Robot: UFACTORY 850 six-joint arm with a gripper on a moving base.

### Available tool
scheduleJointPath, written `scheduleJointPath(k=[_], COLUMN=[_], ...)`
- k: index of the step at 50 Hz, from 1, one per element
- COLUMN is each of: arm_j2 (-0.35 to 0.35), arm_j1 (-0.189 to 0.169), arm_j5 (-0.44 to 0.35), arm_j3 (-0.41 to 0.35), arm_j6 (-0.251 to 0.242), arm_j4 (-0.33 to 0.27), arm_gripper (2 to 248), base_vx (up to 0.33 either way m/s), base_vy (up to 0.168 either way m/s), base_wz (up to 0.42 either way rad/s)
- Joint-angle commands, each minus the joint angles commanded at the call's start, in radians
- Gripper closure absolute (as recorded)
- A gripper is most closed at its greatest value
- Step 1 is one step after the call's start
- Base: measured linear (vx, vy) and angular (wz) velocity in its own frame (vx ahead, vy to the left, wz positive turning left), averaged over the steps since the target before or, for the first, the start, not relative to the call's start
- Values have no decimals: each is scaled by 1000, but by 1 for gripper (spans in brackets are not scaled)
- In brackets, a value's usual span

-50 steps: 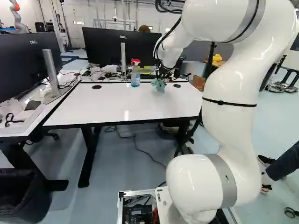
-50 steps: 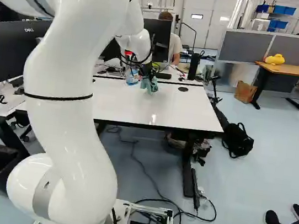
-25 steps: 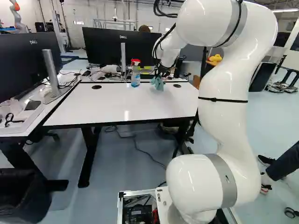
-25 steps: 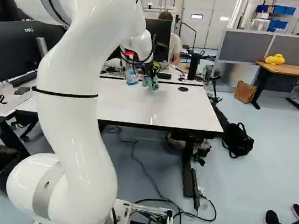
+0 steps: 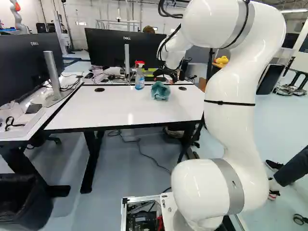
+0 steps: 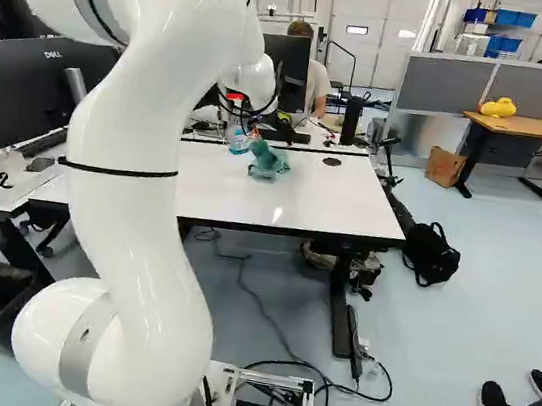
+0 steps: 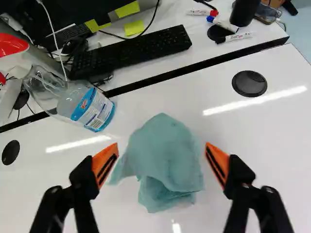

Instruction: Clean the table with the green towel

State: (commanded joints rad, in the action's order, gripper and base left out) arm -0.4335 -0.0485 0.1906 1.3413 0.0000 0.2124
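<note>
white surface (image 5: 110, 106): spreads under the fingers (image 5: 165, 79) and to either side of them. glossy, light streaks on it.
rear surface (image 7: 262, 19): ahead of the fingers, past a black edge.
white arm (image 5: 236, 130): reaches ahead over the near surface; fingers at its far end.
monitor (image 5: 108, 48): ahead of the fingers and to their left, upright.
fingers, state: spread wide, one on each side of the towel, orange pads facing inward. nothing gripped.
black keyboard (image 7: 136, 48): ahead of the fingers, mostly to the left, on the rear surface.
green towel (image 7: 165, 150): loose crumpled heap on the near surface, in the space between the fingers as seen from the wrist; a rounded hump at its far side, a folded part nearer. whether a pad brushes its edge, cannot tell.
spray bottle (image 7: 92, 109): ahead of the left finger, just beside the towel, red head, blue label, clear body. base on the near surface.
round black covers: one (image 7: 249, 83) ahead and right of the right finger, the other (image 7: 10, 152) out left of the left finger.
markers (image 7: 226, 24): well ahead of the right finger, on the rear surface.
</note>
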Motion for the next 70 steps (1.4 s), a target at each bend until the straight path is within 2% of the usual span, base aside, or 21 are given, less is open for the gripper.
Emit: scheduleJointPath(k=[3, 4, 25, 70], arm_j2=[0, 0, 11, 212], arm_j1=[0, 0, 4, 46], arm_j5=[0, 0, 0, 0], arm_j3=[0, 0, -13, -257], arm_j6=[0, 0, 0, 0], arm_j4=[0, 0, 0, 0], arm_gripper=[18, 3, 3, 3], base_vx=[0, 0, 0, 0], base_vy=[0, 0, 0, 0], base_wz=[0, 0, 0, 0])
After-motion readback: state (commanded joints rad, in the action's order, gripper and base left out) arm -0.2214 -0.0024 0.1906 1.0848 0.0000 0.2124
